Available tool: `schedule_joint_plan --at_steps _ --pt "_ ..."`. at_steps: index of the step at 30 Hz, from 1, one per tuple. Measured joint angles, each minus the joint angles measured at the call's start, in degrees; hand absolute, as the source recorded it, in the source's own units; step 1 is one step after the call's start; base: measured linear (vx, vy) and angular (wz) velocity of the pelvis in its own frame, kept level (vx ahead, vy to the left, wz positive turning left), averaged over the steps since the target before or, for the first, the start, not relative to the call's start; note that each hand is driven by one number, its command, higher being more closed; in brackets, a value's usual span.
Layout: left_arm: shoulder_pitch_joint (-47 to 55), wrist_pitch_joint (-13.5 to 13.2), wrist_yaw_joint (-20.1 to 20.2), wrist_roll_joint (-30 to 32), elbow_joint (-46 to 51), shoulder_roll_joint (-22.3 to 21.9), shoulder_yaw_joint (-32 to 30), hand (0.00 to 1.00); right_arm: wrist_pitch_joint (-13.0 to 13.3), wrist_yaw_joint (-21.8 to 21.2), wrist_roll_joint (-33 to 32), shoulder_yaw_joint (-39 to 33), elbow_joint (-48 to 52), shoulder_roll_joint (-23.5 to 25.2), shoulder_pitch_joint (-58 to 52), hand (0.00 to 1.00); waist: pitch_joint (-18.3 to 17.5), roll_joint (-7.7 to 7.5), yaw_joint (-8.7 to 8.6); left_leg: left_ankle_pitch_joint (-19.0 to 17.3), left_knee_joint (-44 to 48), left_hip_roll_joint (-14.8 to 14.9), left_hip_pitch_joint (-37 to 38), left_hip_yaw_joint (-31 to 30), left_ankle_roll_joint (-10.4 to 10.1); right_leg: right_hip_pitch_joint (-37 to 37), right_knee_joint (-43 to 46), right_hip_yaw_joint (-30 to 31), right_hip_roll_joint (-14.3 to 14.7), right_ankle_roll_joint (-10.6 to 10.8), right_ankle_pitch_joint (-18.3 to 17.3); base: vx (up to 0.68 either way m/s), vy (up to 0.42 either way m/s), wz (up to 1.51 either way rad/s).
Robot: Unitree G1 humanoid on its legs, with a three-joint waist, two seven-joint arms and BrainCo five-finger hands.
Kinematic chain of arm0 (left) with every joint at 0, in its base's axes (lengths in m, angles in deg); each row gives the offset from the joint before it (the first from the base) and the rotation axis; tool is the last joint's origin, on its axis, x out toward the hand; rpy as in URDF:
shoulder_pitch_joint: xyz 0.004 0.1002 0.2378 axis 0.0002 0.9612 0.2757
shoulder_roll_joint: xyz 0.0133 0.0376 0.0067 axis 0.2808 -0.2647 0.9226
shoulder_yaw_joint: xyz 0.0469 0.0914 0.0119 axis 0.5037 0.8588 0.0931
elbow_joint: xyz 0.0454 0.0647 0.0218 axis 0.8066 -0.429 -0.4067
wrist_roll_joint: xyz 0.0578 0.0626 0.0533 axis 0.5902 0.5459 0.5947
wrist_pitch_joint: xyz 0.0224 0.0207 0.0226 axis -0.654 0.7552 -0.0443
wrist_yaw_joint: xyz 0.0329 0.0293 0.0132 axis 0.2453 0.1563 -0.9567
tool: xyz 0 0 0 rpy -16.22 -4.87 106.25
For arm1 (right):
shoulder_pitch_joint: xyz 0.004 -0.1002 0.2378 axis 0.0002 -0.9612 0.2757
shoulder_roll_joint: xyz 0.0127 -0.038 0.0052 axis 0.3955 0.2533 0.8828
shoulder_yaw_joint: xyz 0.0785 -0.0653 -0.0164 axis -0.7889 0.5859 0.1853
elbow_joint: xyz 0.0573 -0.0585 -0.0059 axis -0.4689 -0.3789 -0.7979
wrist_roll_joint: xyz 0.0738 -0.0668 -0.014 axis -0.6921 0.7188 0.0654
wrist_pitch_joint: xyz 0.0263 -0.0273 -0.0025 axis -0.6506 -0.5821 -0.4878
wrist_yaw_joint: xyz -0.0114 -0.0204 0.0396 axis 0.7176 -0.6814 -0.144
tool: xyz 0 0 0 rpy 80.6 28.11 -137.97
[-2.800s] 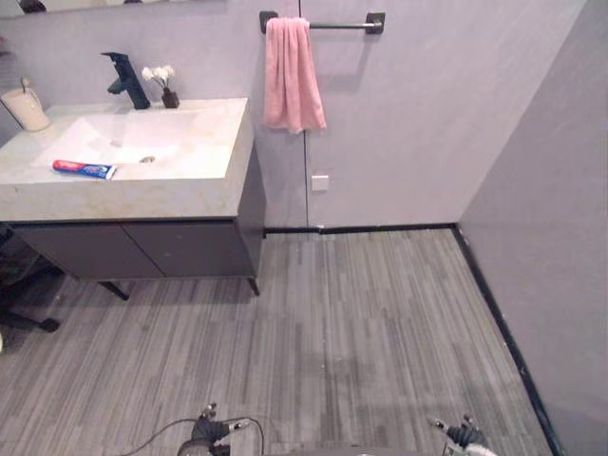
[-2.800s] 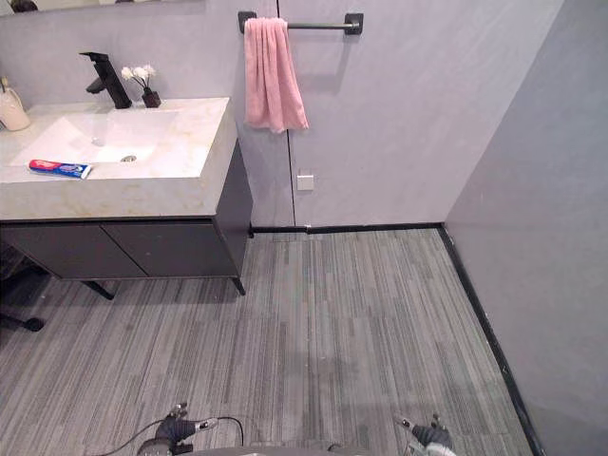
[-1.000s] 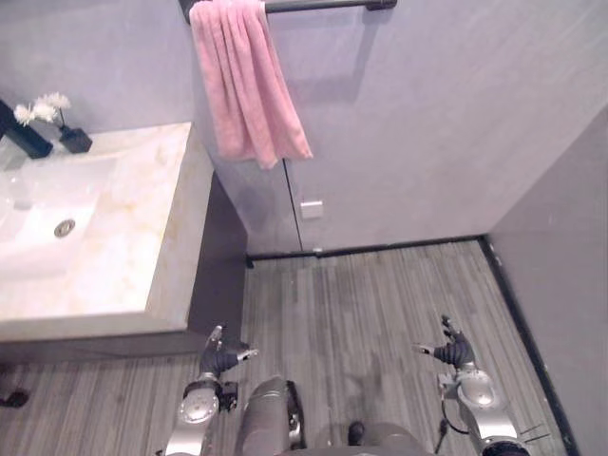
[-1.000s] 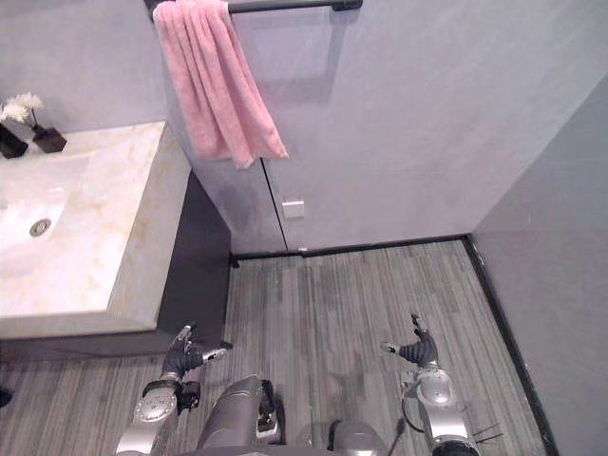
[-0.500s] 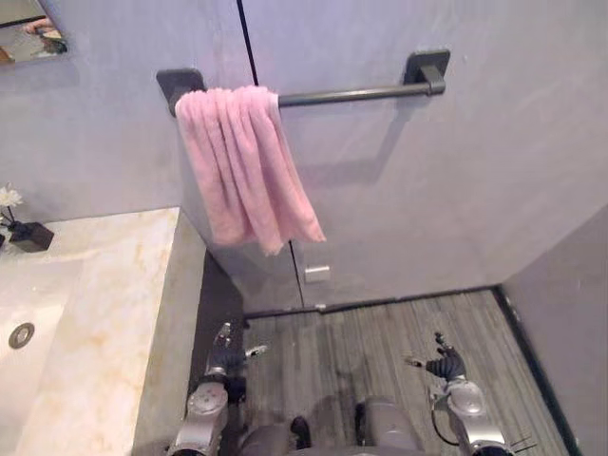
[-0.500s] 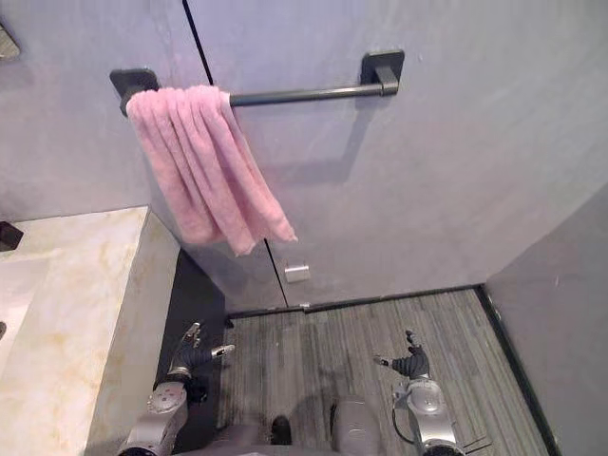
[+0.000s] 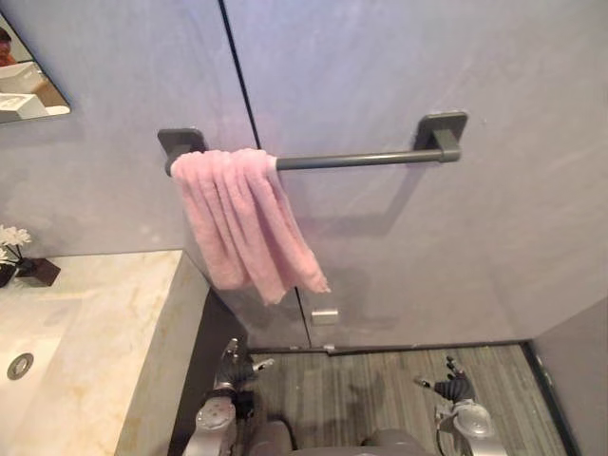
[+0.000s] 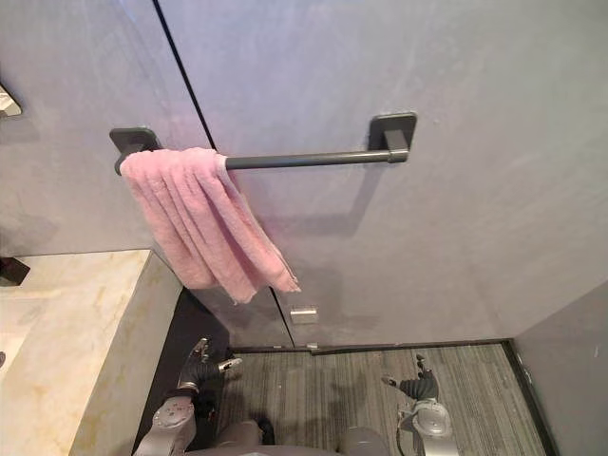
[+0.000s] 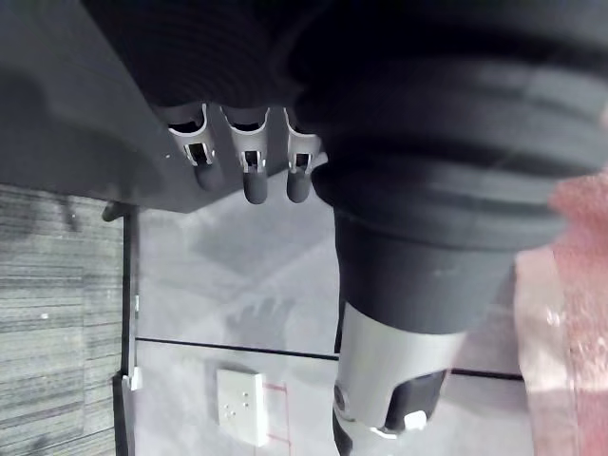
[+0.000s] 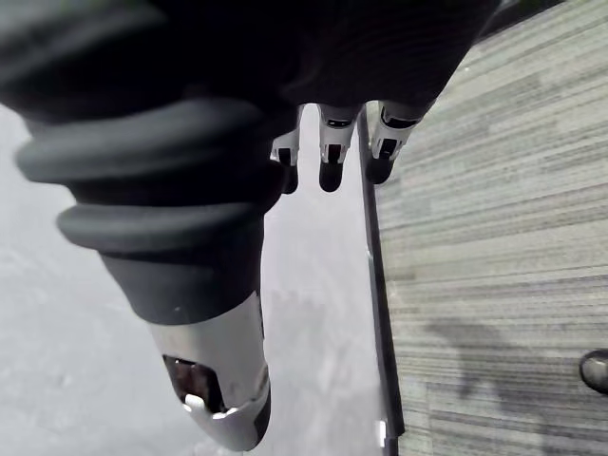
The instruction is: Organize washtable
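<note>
A pink towel (image 7: 242, 218) hangs bunched at the left end of a dark towel bar (image 7: 351, 160) on the grey wall; its edge also shows past my left thumb in the left wrist view as towel (image 9: 570, 313). The marble-topped washtable (image 7: 104, 351) lies at the lower left, with the white sink's drain (image 7: 19, 365) at the view's edge. My left hand (image 7: 231, 366) hangs low beside the washtable's dark side, open and empty, fingers (image 9: 247, 176) relaxed. My right hand (image 7: 454, 388) hangs low over the floor, also open and empty, fingers (image 10: 328, 161) straight.
White flowers (image 7: 11, 237) in a dark vase stand at the back of the counter. A mirror corner (image 7: 24, 81) shows at the upper left. A white wall socket (image 7: 325, 315) sits low under the towel. Grey striped floor (image 10: 494, 237) runs to the wall's dark skirting.
The camera has tilted up and drawn nearer the wall, so the towel and bar sit lower and larger in the picture. Both hands stay low and open.
</note>
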Motion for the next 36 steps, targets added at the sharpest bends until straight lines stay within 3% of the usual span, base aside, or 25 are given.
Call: schedule_joint_plan --at_steps 6,16,33,34,36 --pt "0.59 0.27 -0.13 0.13 5.20 1.01 -1.11 0.00 -0.02 0.00 0.00 -0.14 -0.06 0.19 -0.17 0.00 -0.25 -0.76 -0.23 3.65 -8.14 -3.05 3.78 -0.67 1.10 1.86 -3.86 -0.85 -2.30 1.49 0.90 0.03 0.071 0.12" --pt "1.68 -0.37 -5.28 2.86 17.51 2.06 -2.16 0.00 0.54 -0.03 0.01 0.01 0.07 -0.42 -0.29 0.00 -0.83 -1.03 -0.43 6.36 -14.40 -3.79 5.87 -1.45 1.05 3.54 -8.85 -1.30 -1.50 1.93 3.26 0.01 -0.006 0.02" --pt "-7.04 -0.45 -9.76 7.81 17.51 6.33 -0.85 0.00 0.95 -0.06 0.08 1.68 0.17 -2.61 -0.30 0.00 -1.42 -0.85 -2.56 9.27 -20.13 -4.05 7.98 -1.38 1.69 5.05 -13.86 -1.13 -1.10 1.83 6.18 0.00 0.001 -0.01" --pt "-7.10 -0.45 -9.72 8.69 16.59 7.41 0.13 1.00 0.95 -0.06 0.13 2.34 0.50 -2.69 -0.30 0.00 -1.43 -0.85 -2.98 9.31 -20.16 -4.14 8.02 -1.37 1.75 5.06 -13.92 -1.03 -1.17 1.96 6.28 -0.03 0.002 -0.01" --pt "-7.13 -0.44 -9.68 8.78 16.14 8.01 0.91 1.00 0.98 -0.08 0.15 3.40 1.14 -2.84 -0.27 0.00 -1.46 -0.80 -3.43 9.46 -20.33 -4.21 8.02 -1.37 1.81 5.06 -14.14 -0.98 -1.24 2.09 6.43 -0.04 0.003 -0.01"
